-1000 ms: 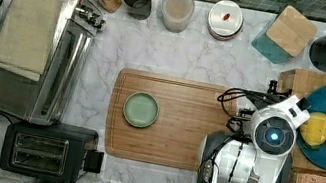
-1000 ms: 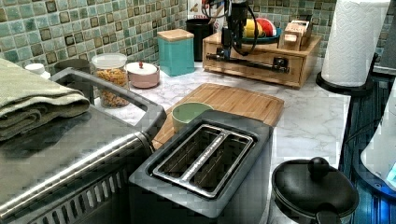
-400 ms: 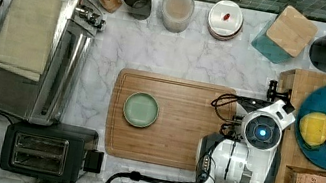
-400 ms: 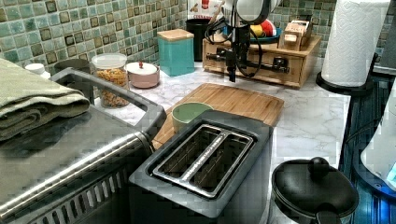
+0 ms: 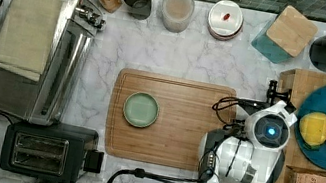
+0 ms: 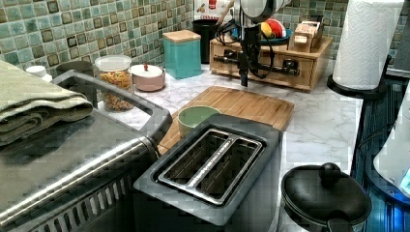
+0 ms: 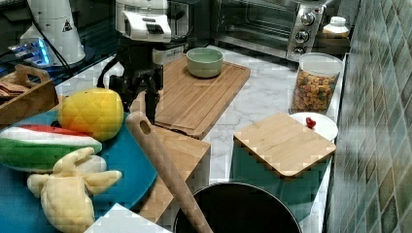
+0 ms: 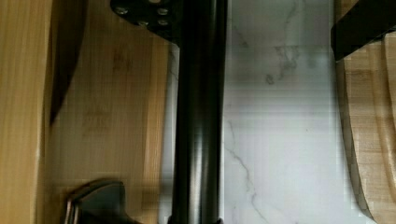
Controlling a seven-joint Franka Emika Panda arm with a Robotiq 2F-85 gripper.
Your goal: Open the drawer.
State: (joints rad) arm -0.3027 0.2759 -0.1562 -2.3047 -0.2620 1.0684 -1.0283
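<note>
Fingers shifted slightly toward 6 o'clock in the top view versus a second ago, still between the wooden box [image 5: 295,79] and the 3 o'clock edge of the cutting board [image 5: 185,126]. In the left view, came down in front of the box front.

Drawer [image 6: 300,76] low in the box front, at 3 o'clock of the top view, 12 o'clock of the left view. No clear outward shift of its front against the earlier pictures. Judged: pull not begun, opening slight at most; most of the travel left.

Gripper [image 6: 244,79] pointing straight down, tips low, just in front of the drawer. Wrist view: black handle [image 8: 198,116] running lengthwise between the fingers [image 8: 364,23]. Fingers apart, not clamped; marble counter [image 8: 280,140] visible between the bar and the outer finger. Contact of the inner finger with the bar not clear.

Arm reaching in from 6 o'clock of the top view, last link upright over the box edge.
</note>
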